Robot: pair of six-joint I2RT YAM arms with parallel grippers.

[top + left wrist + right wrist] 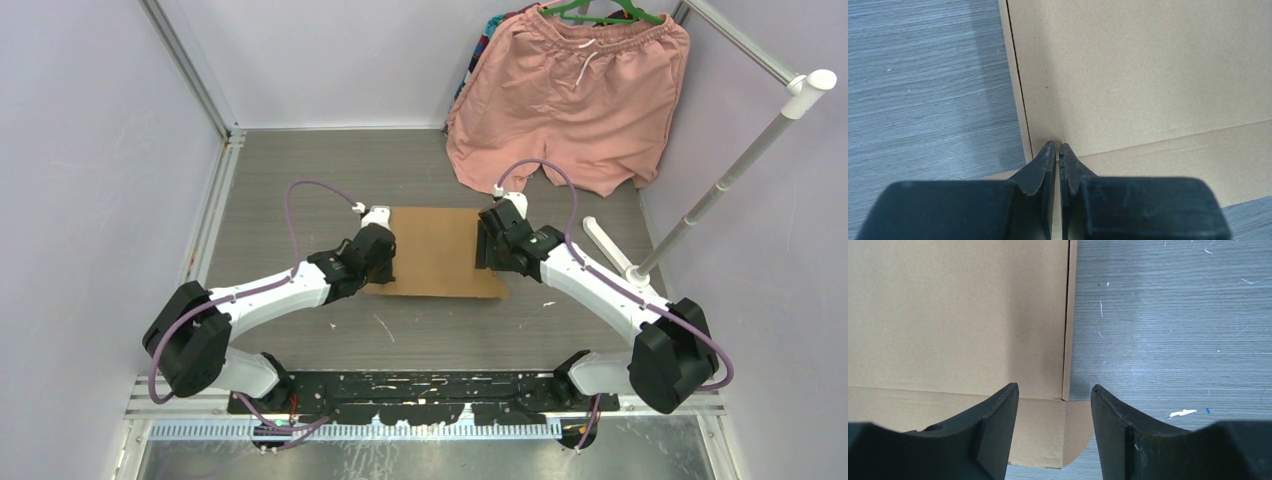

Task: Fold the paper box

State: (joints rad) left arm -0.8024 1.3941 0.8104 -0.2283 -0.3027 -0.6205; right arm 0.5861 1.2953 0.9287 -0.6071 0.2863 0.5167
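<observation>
Wrist views reveal it — left gripper (1057, 145) pinched, right gripper (1054, 386) spread.

Paper box (437, 250) lying flat and brown in the middle of the grey table (300, 180). Left gripper (383, 255) over its 9 o'clock edge, right gripper (487, 248) over the 3 o'clock edge (finger spread hidden beneath both wrists). Pink shorts (570, 95) hanging at 1 o'clock from the box, apart from it, on a green hanger (600, 12). White pole (725, 180) slanting at 3 o'clock.
</observation>
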